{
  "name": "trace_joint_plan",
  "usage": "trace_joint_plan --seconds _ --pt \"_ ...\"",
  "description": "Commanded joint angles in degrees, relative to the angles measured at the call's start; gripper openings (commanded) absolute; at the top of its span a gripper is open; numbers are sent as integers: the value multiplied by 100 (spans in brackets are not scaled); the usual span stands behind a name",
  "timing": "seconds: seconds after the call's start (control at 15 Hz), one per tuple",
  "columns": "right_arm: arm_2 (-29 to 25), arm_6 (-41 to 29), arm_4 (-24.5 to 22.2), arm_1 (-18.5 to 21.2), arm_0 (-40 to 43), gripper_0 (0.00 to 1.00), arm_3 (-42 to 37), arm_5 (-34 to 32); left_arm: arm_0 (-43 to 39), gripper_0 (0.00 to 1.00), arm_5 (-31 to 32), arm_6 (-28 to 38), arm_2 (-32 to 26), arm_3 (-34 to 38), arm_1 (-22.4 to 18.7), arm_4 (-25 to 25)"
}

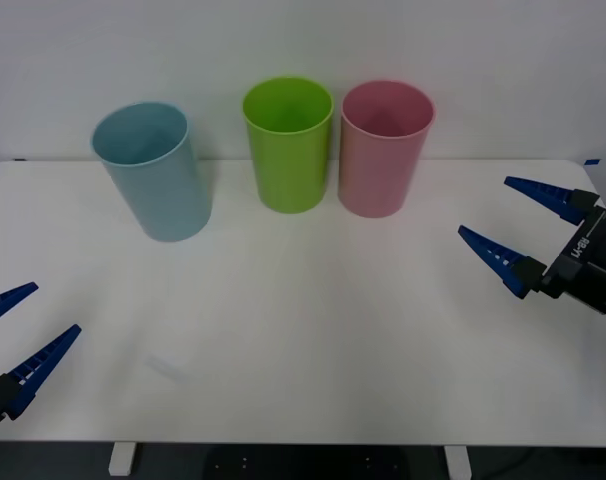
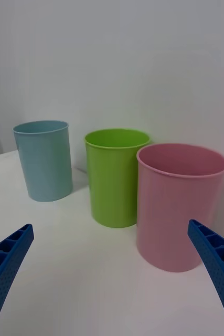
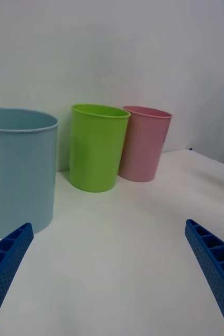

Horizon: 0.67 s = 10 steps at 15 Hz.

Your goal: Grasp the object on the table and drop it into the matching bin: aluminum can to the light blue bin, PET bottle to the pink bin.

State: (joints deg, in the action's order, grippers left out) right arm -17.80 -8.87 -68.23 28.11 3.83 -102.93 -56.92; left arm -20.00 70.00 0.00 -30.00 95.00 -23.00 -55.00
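No object, PET bottle or aluminum can is in view on the white table point(image 1: 313, 330). The light blue bin point(image 1: 158, 180) stands at the back left and the pink bin point(image 1: 383, 160) at the back, right of centre. Both stand upright. My left gripper point(image 1: 56, 307) hovers open over the table's front left corner, with nothing between its fingers. My right gripper point(image 1: 483, 205) is open over the table's right side, also with nothing in it. The right wrist view has the pink bin point(image 2: 177, 210) closest, beyond my open right gripper point(image 2: 109, 226). The left wrist view has the light blue bin point(image 3: 17, 168) closest to my left gripper point(image 3: 107, 224).
A lime green bin point(image 1: 288, 150) of the same shape stands between the two task bins, almost touching the pink one. A white wall rises right behind the bins. The table's front edge runs just below my left gripper.
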Motion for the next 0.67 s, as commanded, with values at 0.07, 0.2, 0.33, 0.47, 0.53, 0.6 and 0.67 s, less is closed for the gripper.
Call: trace_joint_plan --seconds 0.07,0.2,0.33,0.47,0.53,0.6,0.67 --pt "-39 377 160 1 347 100 1 -109 0 100 0 0 0 0 0 0" --pt "-92 448 222 -7 549 100 1 -267 0 100 0 0 0 0 0 0" --pt "-154 571 275 -7 769 100 1 -390 0 100 0 0 0 0 0 0" --pt "-198 957 389 -7 988 100 1 -504 0 100 0 0 0 0 0 0" --pt "-206 966 433 -7 1076 100 1 -557 0 100 0 0 0 0 0 0" --pt "-224 975 442 -7 1147 100 1 -680 0 100 0 0 0 0 0 0" --pt "-250 975 486 -16 1243 100 1 -777 0 100 0 0 0 0 0 0"
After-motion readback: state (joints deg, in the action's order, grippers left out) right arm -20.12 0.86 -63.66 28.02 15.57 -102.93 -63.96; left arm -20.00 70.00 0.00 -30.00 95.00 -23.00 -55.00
